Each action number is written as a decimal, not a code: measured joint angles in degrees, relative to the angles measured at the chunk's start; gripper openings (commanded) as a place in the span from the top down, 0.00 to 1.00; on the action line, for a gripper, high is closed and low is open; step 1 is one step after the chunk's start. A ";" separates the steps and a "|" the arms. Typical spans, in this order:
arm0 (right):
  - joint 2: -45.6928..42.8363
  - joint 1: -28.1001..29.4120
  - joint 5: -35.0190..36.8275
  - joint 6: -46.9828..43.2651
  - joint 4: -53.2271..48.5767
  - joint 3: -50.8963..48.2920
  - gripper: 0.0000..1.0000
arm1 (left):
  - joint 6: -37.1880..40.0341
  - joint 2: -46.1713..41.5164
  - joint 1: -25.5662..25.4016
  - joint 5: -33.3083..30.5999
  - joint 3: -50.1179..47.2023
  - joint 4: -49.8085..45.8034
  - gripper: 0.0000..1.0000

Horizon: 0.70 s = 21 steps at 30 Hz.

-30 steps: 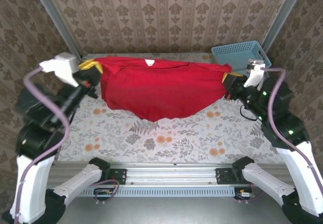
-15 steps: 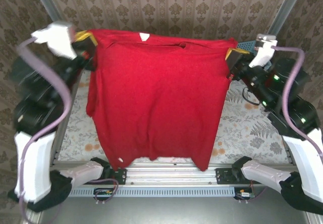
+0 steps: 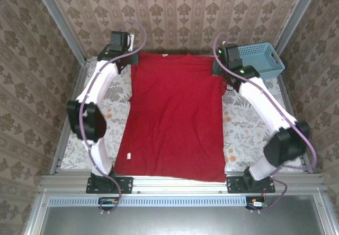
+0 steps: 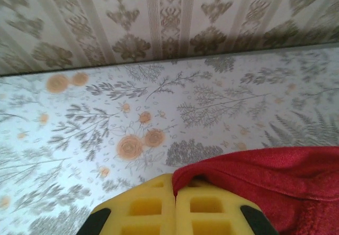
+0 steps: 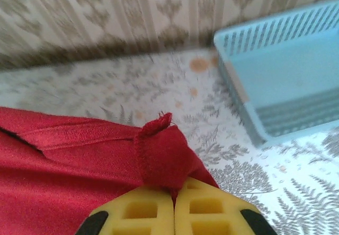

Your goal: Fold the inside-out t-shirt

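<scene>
shirt: inside-out t-shirt [image 3: 175, 118] flat on table [image 3: 249, 124], collar at 12 o'clock.
left gripper [image 4: 175, 195]: clamped on 11 o'clock shoulder.
right gripper [image 5: 174, 198]: clamped on 1 o'clock shoulder.
handling: likely light, limp; take hem corners.

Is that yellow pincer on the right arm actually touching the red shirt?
Touching. The right wrist view shows a bunched corner of the red t-shirt squeezed between the closed yellow pads of the right pincer.

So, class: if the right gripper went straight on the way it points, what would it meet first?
Beyond the t-shirt pinched in its jaws, probably the floral tablecloth, then the back wall; the blue basket sits right of that line.
</scene>
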 measured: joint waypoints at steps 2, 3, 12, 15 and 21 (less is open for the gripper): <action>8.98 -1.44 -0.28 0.50 -0.81 5.55 0.49 | -0.83 8.52 0.57 0.33 7.89 -0.90 0.44; 13.35 -2.05 -0.22 0.92 -1.42 9.31 0.42 | -1.36 12.85 0.90 0.31 12.63 -1.88 0.37; 19.26 -3.87 -1.27 2.14 -4.33 15.39 0.33 | -4.59 19.63 3.82 -2.73 25.35 -15.67 0.25; 14.16 -3.61 -2.64 2.58 -3.37 9.75 0.35 | -6.54 10.10 4.68 -1.60 11.69 -14.45 0.36; 13.11 -3.61 -5.03 3.48 -2.14 5.16 0.41 | -9.49 4.42 6.78 2.19 -2.10 -10.58 0.54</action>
